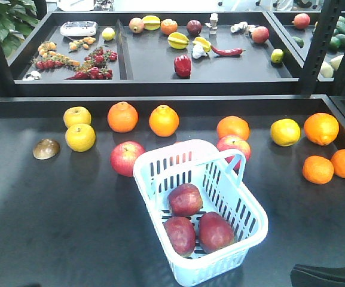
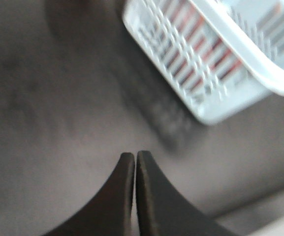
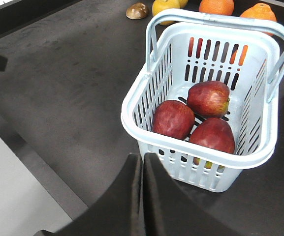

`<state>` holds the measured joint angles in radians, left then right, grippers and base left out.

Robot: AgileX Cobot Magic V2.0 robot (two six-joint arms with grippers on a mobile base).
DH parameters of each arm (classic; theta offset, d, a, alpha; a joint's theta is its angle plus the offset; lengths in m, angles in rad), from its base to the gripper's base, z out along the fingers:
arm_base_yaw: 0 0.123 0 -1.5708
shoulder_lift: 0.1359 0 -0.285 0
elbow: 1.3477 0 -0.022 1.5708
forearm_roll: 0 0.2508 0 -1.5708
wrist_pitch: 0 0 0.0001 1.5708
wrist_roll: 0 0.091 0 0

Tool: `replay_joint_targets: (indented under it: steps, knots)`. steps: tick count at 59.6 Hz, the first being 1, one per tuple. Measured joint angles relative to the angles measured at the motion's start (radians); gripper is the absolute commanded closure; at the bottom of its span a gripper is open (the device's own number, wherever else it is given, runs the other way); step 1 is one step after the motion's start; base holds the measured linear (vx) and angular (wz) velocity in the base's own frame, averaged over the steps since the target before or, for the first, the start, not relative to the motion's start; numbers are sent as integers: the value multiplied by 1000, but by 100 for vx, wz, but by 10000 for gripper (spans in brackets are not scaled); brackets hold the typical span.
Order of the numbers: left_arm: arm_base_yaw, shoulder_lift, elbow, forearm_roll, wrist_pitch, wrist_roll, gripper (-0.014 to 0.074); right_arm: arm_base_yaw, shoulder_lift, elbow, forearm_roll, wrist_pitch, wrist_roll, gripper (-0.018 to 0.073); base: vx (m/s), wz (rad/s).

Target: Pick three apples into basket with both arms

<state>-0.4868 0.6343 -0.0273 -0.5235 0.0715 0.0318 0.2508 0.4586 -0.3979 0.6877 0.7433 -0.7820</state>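
Basket point(image 1: 220, 251) long axis diagonal, 3 apples point(image 1: 185, 199) inside; both grippers' jaws together.

**Even overhead light, one badly blurred wrist view**

The front view is bright and evenly lit. The fruit throws only soft, short shadows on the dark matte bench point(image 1: 52, 227), and the far shelf point(image 1: 148, 60) looks slightly washed out. Small highlights sit on the oranges point(image 1: 122, 116) and on the apples point(image 1: 185, 200) inside the basket point(image 1: 244, 203).

The left wrist view is heavily blurred: the basket's slots point(image 2: 201, 59) smear into streaks, and the dark fingers point(image 2: 124, 206) have soft edges.

The right wrist view is sharp on the basket rim point(image 3: 132, 105) and the apples, while the near fingers point(image 3: 132, 196) are out of focus.
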Motion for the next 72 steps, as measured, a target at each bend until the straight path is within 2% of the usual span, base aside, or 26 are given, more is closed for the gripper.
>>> replay_joint_targets:
  steps: [6, 12, 17, 21, 25, 37, 43, 47, 59, 63, 72]
  knots:
    - [2, -130, 46, 28, -96, -10, 602, 0, 0, 0, 0, 1, 0, 565, 0, 0]
    - [20, -267, 48, 94, -125, 78, 602, 0, 0, 0, 1, 1, 0, 565, 0, 0]
    - [61, -359, 48, 116, -130, 193, 602, 0, 0, 0, 1, 2, 0, 565, 0, 0]
    - [118, -418, 50, 121, -130, 261, 602, 0, 0, 0, 1, 2, 0, 565, 0, 0]
    - [184, -469, 54, 122, -129, 288, 602, 0, 0, 0, 1, 2, 0, 565, 0, 0]
    - [377, -613, 55, 142, -72, 299, 602, 0, 0, 0, 1, 2, 0, 565, 0, 0]
    - [438, -642, 55, 154, -14, 233, 602, 0, 0, 0, 1, 2, 0, 565, 0, 0]
    - [458, -645, 55, 179, 18, 156, 602, 0, 0, 0, 1, 2, 0, 565, 0, 0]
    - [462, -647, 55, 357, 58, -145, 602, 0, 0, 0, 1, 2, 0, 565, 0, 0]
    - [462, -647, 55, 401, 58, -222, 602, 0, 0, 0, 1, 2, 0, 565, 0, 0]
    - [462, -647, 55, 436, 41, -277, 602, 0, 0, 0, 1, 2, 0, 565, 0, 0]
